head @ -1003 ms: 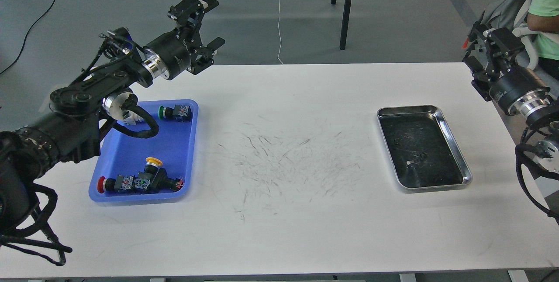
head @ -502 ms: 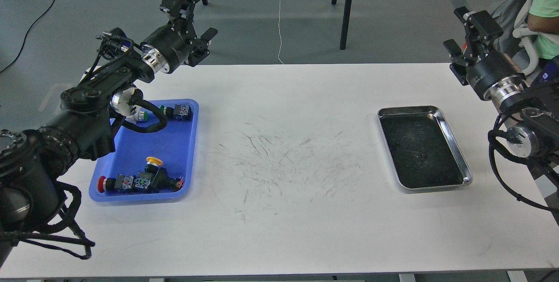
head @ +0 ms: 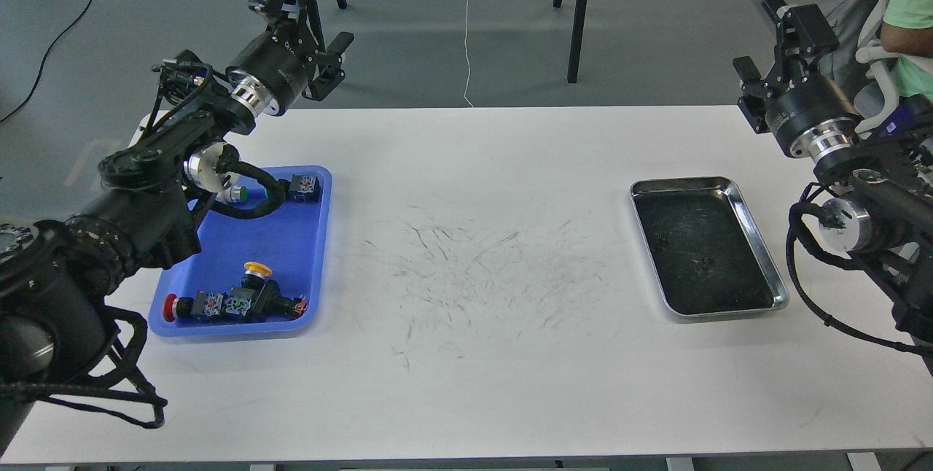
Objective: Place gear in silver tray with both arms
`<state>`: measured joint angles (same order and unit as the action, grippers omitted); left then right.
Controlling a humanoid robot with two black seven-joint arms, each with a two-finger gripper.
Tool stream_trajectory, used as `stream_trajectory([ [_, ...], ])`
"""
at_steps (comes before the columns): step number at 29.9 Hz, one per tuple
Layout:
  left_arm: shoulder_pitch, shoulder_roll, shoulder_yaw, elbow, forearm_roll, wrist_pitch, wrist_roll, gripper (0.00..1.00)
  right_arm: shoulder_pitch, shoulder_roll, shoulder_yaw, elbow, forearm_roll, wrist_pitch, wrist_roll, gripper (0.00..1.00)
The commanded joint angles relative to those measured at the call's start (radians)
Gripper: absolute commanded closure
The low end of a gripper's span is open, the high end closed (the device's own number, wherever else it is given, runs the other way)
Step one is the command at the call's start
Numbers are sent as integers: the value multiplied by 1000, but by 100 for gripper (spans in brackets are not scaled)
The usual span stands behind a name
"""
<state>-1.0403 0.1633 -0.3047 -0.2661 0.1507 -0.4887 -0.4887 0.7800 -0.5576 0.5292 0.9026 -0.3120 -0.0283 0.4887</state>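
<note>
The silver tray (head: 765, 246) lies at the right of the white table, and its dark scuffed bottom is bare. Several push-button switch parts lie in a blue plastic tray (head: 284, 245) at the left: a green-capped one (head: 295, 189), a yellow-capped one (head: 256, 272) and a red-capped one (head: 175, 307). My left gripper (head: 310, 19) is open and empty, raised above the table's far left edge, beyond the blue tray. My right gripper (head: 776, 44) is open and empty, raised past the far right corner, beyond the silver tray.
The white table (head: 474, 354) is scuffed in the middle. Black tripod legs (head: 576, 12) stand on the floor behind it. A person in a green shirt (head: 911, 19) sits at the far right. Cables hang from both arms.
My left gripper has lifted and drawn back to the left, away from the table's edge. My right arm has come further into view and its gripper has moved left.
</note>
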Motion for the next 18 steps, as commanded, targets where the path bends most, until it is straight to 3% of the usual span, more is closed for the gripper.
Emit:
stream_trajectory([
  [1,34,-4,3,-2,1,0,0,0,2,7,0,-8,33,-4,0,4],
  [9,45,10,-8,-1,-3,0,0,0,5,22,9,-4,140,8,-41,4],
  [14,42,18,-13,-1,-5,0,0,0,1,24,41,-4,280,18,-120,4],
  [18,39,19,-19,-2,-6,0,0,0,-2,36,55,-7,297,15,-134,4],
])
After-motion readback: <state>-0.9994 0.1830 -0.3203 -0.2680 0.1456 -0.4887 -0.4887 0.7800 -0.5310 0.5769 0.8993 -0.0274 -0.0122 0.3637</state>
